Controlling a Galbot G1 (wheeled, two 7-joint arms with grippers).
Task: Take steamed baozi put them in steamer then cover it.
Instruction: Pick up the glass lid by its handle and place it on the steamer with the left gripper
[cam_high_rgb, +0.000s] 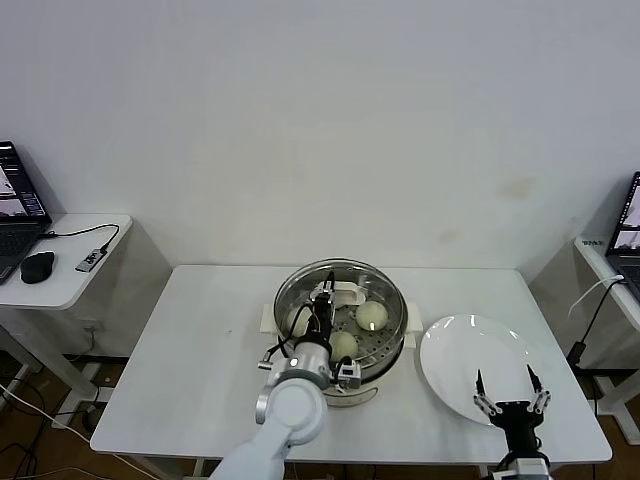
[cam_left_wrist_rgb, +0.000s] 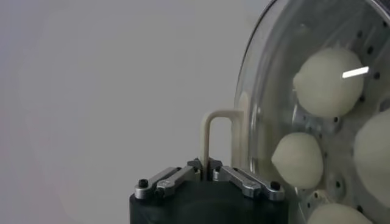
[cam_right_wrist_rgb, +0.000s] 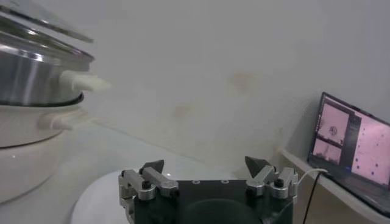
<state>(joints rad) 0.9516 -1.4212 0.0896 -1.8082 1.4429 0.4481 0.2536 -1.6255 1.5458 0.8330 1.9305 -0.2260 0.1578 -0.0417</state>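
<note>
The left gripper (cam_high_rgb: 326, 297) and arm cover part of the round stainless-steel steamer (cam_high_rgb: 385, 287) and one cream-white baozi (cam_high_rgb: 299, 320). In the left wrist view, picture edges crop the clear glass lid (cam_left_wrist_rgb: 262, 91) and two buns. The flat white plate (cam_right_wrist_rgb: 97, 198) is partly hidden behind the right gripper (cam_right_wrist_rgb: 207, 167).

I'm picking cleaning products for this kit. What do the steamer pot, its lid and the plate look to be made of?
The steamer looks like polished stainless steel: mirror-bright wall, perforated tray, on a cream base, probably plastic. The lid seems to be clear glass, since the buns show through it, with a cream handle. The plate is glossy white, likely ceramic.

white wall (cam_high_rgb: 320, 120), white table (cam_high_rgb: 190, 370), side desks (cam_high_rgb: 75, 265)
</note>
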